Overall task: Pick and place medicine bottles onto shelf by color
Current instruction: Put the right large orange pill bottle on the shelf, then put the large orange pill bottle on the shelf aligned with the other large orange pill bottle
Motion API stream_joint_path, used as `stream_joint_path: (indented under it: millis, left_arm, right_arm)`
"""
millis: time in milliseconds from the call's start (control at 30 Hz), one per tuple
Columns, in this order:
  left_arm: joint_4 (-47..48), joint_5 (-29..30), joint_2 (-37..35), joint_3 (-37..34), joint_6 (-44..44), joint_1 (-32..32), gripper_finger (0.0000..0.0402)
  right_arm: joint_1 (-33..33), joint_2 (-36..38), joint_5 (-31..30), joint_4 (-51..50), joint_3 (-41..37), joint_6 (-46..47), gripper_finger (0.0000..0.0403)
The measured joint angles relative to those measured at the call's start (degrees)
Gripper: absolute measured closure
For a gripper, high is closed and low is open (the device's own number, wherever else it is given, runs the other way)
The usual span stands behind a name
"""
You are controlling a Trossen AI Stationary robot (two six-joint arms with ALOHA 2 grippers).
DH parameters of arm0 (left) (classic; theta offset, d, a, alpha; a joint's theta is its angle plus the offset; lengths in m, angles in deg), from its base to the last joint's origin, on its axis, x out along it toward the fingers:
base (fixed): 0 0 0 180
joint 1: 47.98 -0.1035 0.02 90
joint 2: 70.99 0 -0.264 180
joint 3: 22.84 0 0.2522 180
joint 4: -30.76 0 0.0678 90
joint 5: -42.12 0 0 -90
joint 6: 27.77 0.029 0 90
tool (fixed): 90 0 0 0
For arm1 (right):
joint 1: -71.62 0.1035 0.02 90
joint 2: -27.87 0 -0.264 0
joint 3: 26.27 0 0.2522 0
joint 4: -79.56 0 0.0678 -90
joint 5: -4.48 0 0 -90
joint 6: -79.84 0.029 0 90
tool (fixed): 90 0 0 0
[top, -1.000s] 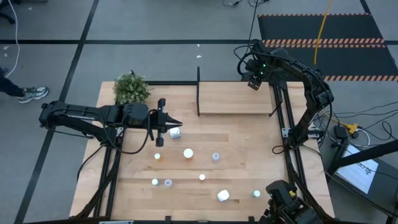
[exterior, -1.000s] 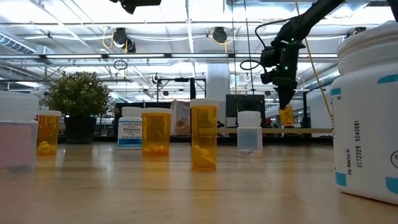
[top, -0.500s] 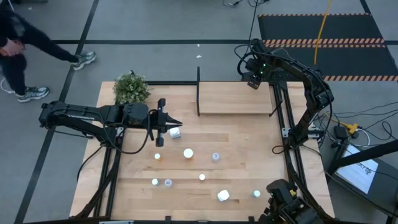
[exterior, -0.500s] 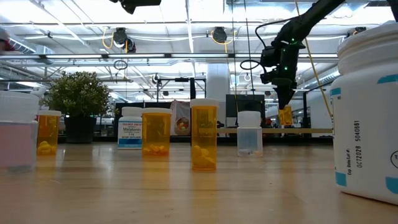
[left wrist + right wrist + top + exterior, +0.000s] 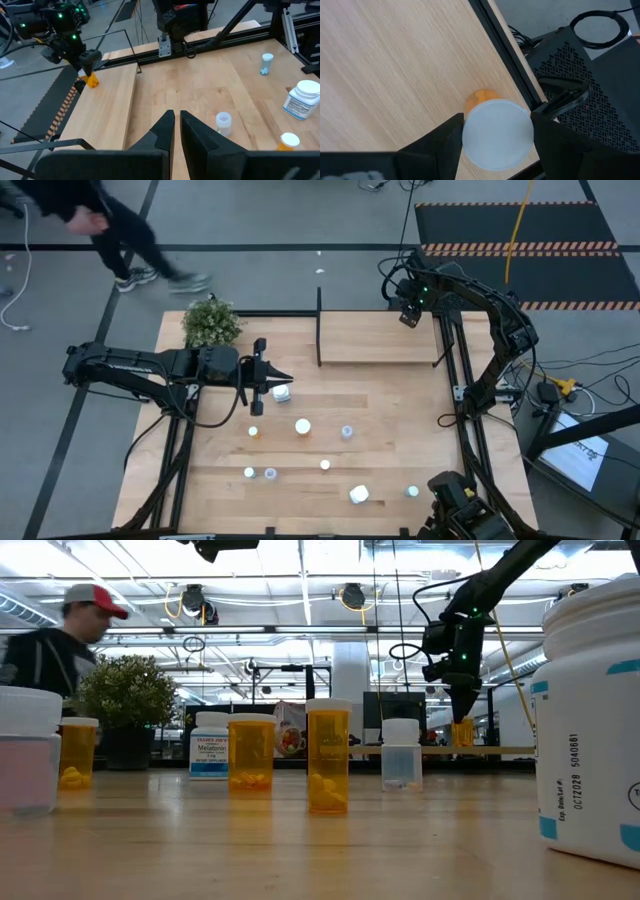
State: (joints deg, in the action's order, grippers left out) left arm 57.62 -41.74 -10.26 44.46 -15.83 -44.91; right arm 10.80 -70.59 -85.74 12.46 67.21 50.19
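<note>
My right gripper (image 5: 408,315) hangs over the far right corner of the shelf (image 5: 375,345), shut on an orange medicine bottle (image 5: 463,732) with a white cap (image 5: 497,132). The bottle's base is at or just above the shelf board; I cannot tell whether it touches. My left gripper (image 5: 288,380) hovers shut over the table's left middle, beside a white bottle (image 5: 282,391), touching nothing. Several more bottles stand upright on the table's near half (image 5: 302,425). My right gripper pinches the white cap's sides (image 5: 470,135) between its two fingers. The fingers (image 5: 555,142) come steeply from above, pointing down. The orange body (image 5: 91,80) hangs upright below them, over the shelf's corner.
A green plant (image 5: 212,322) stands at the table's far left corner. A thin black post (image 5: 319,325) rises at the shelf's left edge. The rest of the shelf board (image 5: 107,105) is bare. A person (image 5: 110,225) walks on the floor beyond the table.
My right gripper has sunk slightly toward the shelf with the orange bottle, still upright. A person has walked across the floor beyond the table's far left side.
</note>
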Motion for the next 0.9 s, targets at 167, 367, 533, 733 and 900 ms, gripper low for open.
stream_joint_path:
  millis: [167, 367, 533, 733, 900]
  left_arm:
    - [0.0, 0.0, 0.0, 0.0, 0.3, 0.0, 0.0369]
    - [0.0, 0.0, 0.0, 0.0, 0.4, 0.0, 0.0369]
    - [0.0, 0.0, 0.0, 0.0, 0.4, 0.0, 0.0369]
    - [0.0, 0.0, 0.0, 0.0, 1.0, 0.0, 0.0369]
    - [-0.1, 0.0, 0.0, 0.0, 1.1, 0.0, 0.0369]
  right_arm:
    - [-0.1, 0.0, -1.1, 0.4, -0.1, 0.0, 0.0182]
    - [-0.2, -0.3, -1.3, 0.6, -0.3, 0.3, 0.0162]
    - [-0.2, -0.2, -1.4, 0.8, -0.3, 0.7, 0.0139]
    - [0.3, 2.4, -1.5, 1.0, -0.3, 0.8, 0.0123]
    - [1.6, 6.4, -1.6, 1.4, -0.3, 0.8, 0.0122]
